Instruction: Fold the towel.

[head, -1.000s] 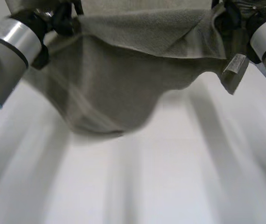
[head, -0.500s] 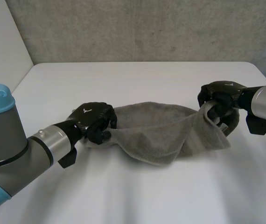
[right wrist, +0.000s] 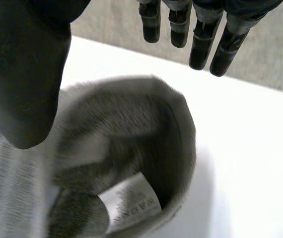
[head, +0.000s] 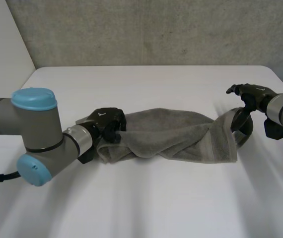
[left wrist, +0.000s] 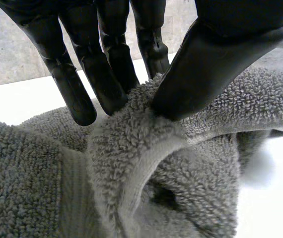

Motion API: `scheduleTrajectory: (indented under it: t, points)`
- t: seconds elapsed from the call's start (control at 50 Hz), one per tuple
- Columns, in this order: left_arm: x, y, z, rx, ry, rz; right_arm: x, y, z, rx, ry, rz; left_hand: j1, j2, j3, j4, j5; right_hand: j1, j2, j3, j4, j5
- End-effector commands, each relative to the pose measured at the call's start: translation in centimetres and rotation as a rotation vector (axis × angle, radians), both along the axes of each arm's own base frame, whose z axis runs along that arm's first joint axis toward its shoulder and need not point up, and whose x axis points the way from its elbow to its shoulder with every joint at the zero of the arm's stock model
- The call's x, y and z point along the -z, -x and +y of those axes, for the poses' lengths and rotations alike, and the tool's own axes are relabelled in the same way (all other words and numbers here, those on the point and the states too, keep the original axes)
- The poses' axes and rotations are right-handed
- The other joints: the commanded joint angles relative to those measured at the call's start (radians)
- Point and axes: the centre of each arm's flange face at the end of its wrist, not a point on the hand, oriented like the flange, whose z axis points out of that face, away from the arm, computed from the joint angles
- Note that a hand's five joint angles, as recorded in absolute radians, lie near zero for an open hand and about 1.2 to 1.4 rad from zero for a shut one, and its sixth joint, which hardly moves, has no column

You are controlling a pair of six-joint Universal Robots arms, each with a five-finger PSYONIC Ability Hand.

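Left robot hand [head: 105, 124], mine: thumb and fingers pinched on towel [head: 171, 139] fold. Right robot hand [head: 252, 92]: fingers spread apart; blurred towel end under my palm, label [right wrist: 131, 202] unreadable.

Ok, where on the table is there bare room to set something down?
Bare: the wide table strip nearer than the towel, and the strip between the towel and the wall. Crowded: the towel's own line, with the left hand pinching one end and the right hand open above the other.
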Motion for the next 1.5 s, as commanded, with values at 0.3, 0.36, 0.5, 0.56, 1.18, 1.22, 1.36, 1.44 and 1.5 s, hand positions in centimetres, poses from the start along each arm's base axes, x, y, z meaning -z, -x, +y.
scheduleTrajectory:
  t: [0.3, 0.36, 0.5, 0.56, 1.18, 1.22, 1.36, 1.44, 1.5]
  points:
    - [-1.3, 0.8, -4.8, -0.084, 0.109, 0.025, 4.9, -2.8, 12.5, -0.397, 0.098, 0.301, -0.114, -0.091, -0.097, -0.093, -0.098, 0.064, 0.062, 0.057, 0.046, 0.064]
    - [-0.9, 0.7, -4.8, -0.086, 0.096, 0.019, 6.4, -2.8, 12.1, -0.418, 0.101, 0.338, -0.243, -0.221, -0.226, -0.222, -0.227, 0.067, 0.065, 0.060, 0.049, 0.067]
    - [-0.5, 0.5, -4.3, -0.086, 0.067, 0.008, 8.0, -2.8, 10.5, -0.430, 0.174, 0.422, -0.342, -0.320, -0.325, -0.322, -0.327, 0.099, 0.098, 0.093, 0.081, 0.099]
    - [-0.4, 0.3, -3.9, -0.088, 0.051, 0.002, 8.2, -2.9, 9.9, -0.440, 0.206, 0.451, -0.422, -0.399, -0.405, -0.401, -0.406, 0.122, 0.121, 0.116, 0.105, 0.123]
    - [-2.7, -4.4, 2.9, -0.075, -0.030, -0.014, 9.5, -3.5, 5.5, -0.387, 0.286, 0.490, -0.895, -0.872, -0.878, -0.874, -0.879, 0.580, 0.579, 0.574, 0.563, 0.580]
    - [-2.3, -4.7, 3.3, -0.077, -0.036, -0.018, 9.5, -3.5, 5.4, -0.384, 0.287, 0.492, -0.898, -0.875, -0.881, -0.877, -0.882, 0.642, 0.641, 0.636, 0.625, 0.642]
    - [-1.7, -5.0, 4.2, -0.077, -0.050, -0.023, 9.5, -3.5, 4.9, -0.372, 0.290, 0.496, -0.901, -0.878, -0.884, -0.880, -0.885, 0.678, 0.676, 0.671, 0.660, 0.678]
    - [-1.2, -5.2, 4.6, -0.077, -0.056, -0.025, 9.9, -3.5, 4.8, -0.371, 0.279, 0.499, -0.909, -0.887, -0.892, -0.889, -0.894, 0.545, 0.544, 0.539, 0.528, 0.546]
    - [-1.0, -5.2, 4.6, -0.079, -0.058, -0.026, 10.1, -3.5, 4.6, -0.370, 0.277, 0.499, -0.909, -0.887, -0.892, -0.889, -0.894, 0.484, 0.482, 0.477, 0.466, 0.484]
